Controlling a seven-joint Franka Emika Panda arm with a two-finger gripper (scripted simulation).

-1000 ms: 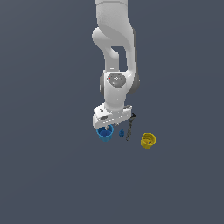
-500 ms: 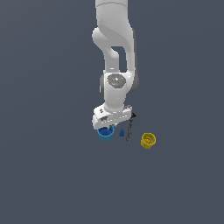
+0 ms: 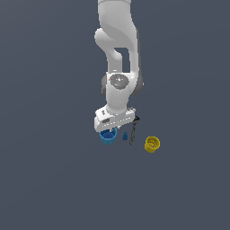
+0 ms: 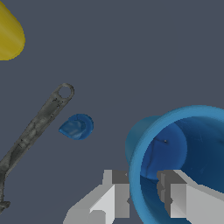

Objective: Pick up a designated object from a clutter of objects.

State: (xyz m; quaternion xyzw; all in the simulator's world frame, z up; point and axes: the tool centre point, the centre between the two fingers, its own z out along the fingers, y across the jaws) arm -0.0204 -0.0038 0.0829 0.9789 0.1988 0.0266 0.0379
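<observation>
1. Straddling the rim of the blue cup (image 4: 183, 148), the gripper (image 4: 142, 192) has one finger outside the cup wall and the other finger inside the cup's mouth, as the wrist view shows.
2. The fingers (image 4: 116, 190) stand just at the wall on either side. The jaws are partly spread, with the cup wall between them. Whether the pads press firmly on the wall cannot be told from either view.
3. In the exterior view, the blue cup (image 3: 108, 136) sits upright on the grey floor (image 3: 45, 179), mouth up, directly beneath the white hand of the arm (image 3: 117, 90). The gripper (image 3: 109, 130) reaches down onto the cup's rim.
4. A tiny blue piece (image 4: 76, 127) lies on the floor near the blue cup, apart from it. In the exterior view the tiny blue piece (image 3: 124, 136) lies just toward the exterior view's right of the cup.
5. A thin dark wrench-like tool (image 4: 33, 129) lies flat beside the tiny blue piece, on the side away from the cup. Its ring end is near the piece without touching it. In the exterior view the tool (image 3: 133, 132) shows as a thin dark line.
6. A yellow cup (image 3: 152, 144) stands furthest toward the exterior view's right, well apart from the blue cup. Only an edge of the yellow cup (image 4: 8, 33) shows in the wrist view.
</observation>
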